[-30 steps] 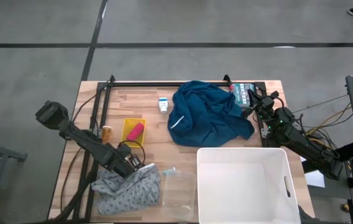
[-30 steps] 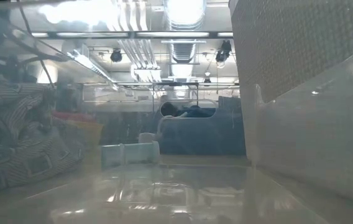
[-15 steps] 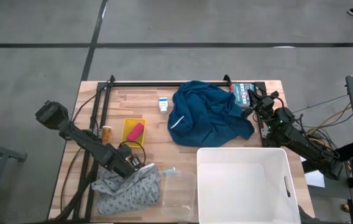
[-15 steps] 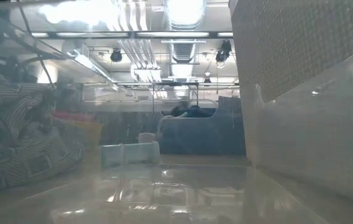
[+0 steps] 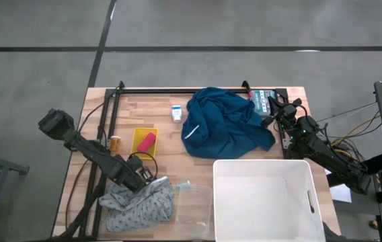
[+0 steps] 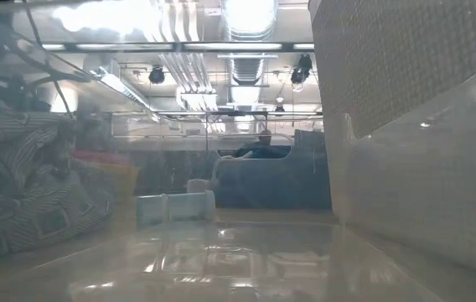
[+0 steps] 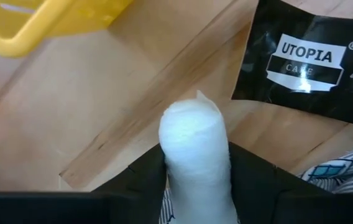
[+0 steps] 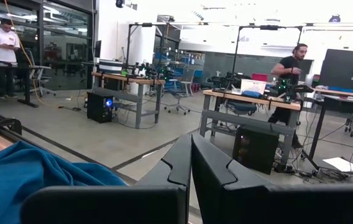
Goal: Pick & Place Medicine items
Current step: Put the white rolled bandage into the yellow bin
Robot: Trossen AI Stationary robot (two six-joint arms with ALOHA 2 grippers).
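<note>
Two medicine items lie unheld on the surface [image 5: 171,148]: amber bottle [image 5: 115,142] nearest the left pincer [image 5: 145,176], whose grip is indeterminate; white carton [image 5: 176,113] farther. Right pincer [image 5: 272,107] closed, empty.

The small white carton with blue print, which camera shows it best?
The high view: the white carton lies in plain sight on the wooden table, just left of the blue cloth. The low view gives only hazy pale shapes I cannot identify. Neither wrist view shows it.
</note>
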